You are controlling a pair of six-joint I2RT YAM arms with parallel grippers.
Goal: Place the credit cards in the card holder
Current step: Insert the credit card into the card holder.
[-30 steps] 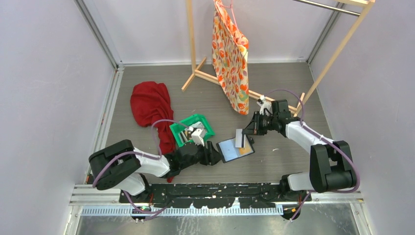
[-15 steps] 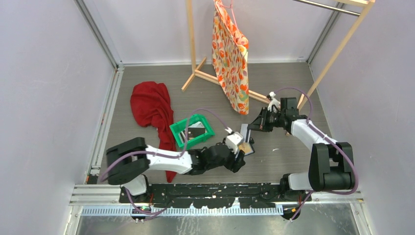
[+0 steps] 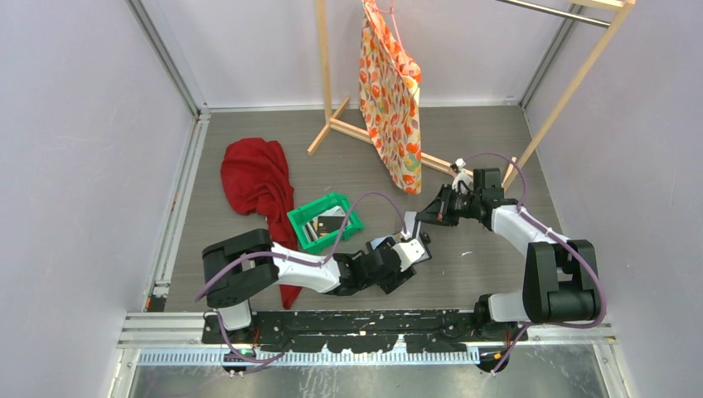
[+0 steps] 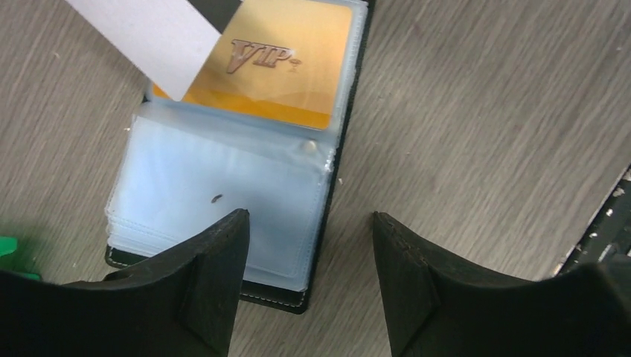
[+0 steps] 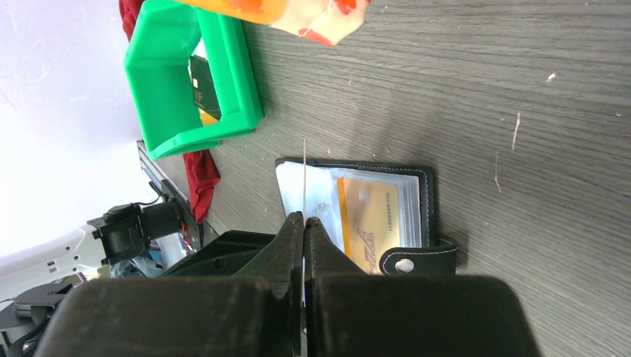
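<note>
Open card holder (image 4: 223, 178), orange card (image 4: 275, 67) sleeved; green tray (image 5: 238, 74) upper left holds dark card (image 5: 205, 89). My L gripper (image 4: 309, 223) spread wide at holder's lower edge; R gripper (image 5: 304, 219) pinches white card (image 4: 149, 37).

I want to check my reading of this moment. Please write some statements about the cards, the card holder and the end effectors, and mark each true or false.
The card holder lies open on the table. True.
An orange-yellow card sits in one of its sleeves. True.
The right end effector is open and empty. False: it is shut on a thin white card.
The left end effector grips the card holder. False: it hangs open over it.
The green tray holds a dark card. True.
</note>
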